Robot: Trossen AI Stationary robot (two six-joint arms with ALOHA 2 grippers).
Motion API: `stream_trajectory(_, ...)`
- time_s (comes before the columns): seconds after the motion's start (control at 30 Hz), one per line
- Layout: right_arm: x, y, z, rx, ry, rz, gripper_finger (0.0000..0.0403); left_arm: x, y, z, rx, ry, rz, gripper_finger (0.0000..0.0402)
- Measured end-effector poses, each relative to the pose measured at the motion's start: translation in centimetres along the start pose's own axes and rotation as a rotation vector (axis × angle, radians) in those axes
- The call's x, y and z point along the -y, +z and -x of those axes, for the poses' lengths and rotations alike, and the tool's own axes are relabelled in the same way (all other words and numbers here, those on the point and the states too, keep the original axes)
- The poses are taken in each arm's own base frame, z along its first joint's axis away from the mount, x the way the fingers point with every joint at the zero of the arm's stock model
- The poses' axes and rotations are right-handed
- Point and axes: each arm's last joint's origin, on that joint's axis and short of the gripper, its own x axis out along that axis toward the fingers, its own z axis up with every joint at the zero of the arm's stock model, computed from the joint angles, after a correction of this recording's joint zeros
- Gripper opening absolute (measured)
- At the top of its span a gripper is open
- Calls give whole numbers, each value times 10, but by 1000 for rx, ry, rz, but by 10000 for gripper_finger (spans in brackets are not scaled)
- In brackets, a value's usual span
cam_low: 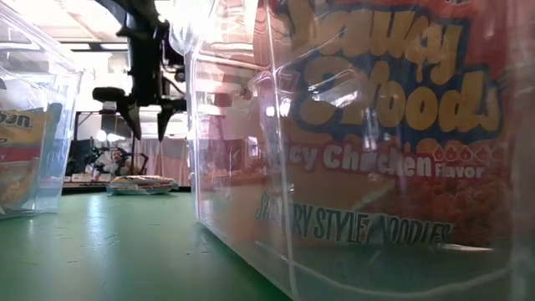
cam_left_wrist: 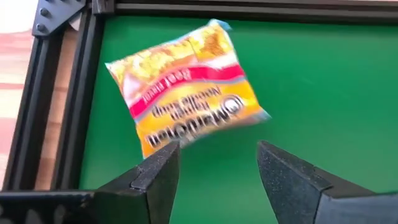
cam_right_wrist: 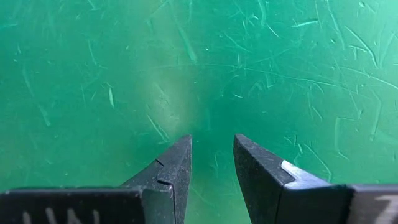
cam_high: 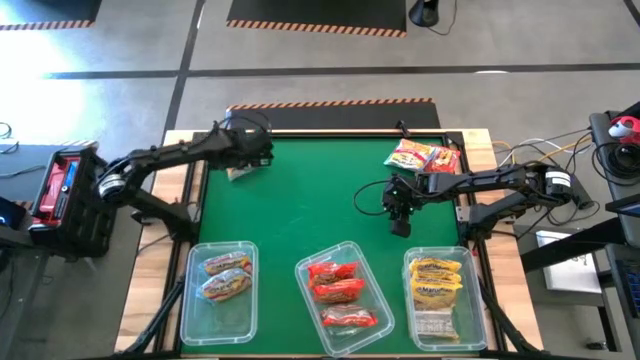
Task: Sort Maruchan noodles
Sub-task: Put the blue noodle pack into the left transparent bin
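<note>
While a yellow packet (cam_left_wrist: 186, 87) lies on the green tabletop (cam_high: 310, 180) before the left end effector (cam_left_wrist: 214, 165) — parted, empty — the right end effector (cam_right_wrist: 211, 165) is held narrowly open, empty; loose packets (cam_high: 424, 157) beside it, three filled bins (cam_high: 340, 290) near.

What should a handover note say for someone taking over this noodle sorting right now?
Left gripper: open, empty, over a yellow packet at the mat's far left corner.
Right gripper: empty, jaws slightly apart, above bare mat.
Done: two packets in the left bin, three red ones in the middle bin, yellow ones in the right bin.
Left: the yellow packet and a small pile at the far right corner.
</note>
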Motion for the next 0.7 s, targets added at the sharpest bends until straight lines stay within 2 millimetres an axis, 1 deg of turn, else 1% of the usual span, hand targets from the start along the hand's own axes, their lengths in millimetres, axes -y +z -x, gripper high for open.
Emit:
stream_trajectory(0.1,0,0,0,0,0,-2,109,-6,11,-20,-30,37,-12,198)
stream_trajectory(0.2,0,0,0,0,0,-1,109,-7,17,-37,-51,68,-25,198)
stream_trajectory(0.3,0,0,0,0,0,0,109,-6,17,-51,-82,95,-49,198)
stream_trajectory(0.7,0,0,0,0,0,-1,109,3,9,-90,-112,178,-85,198)
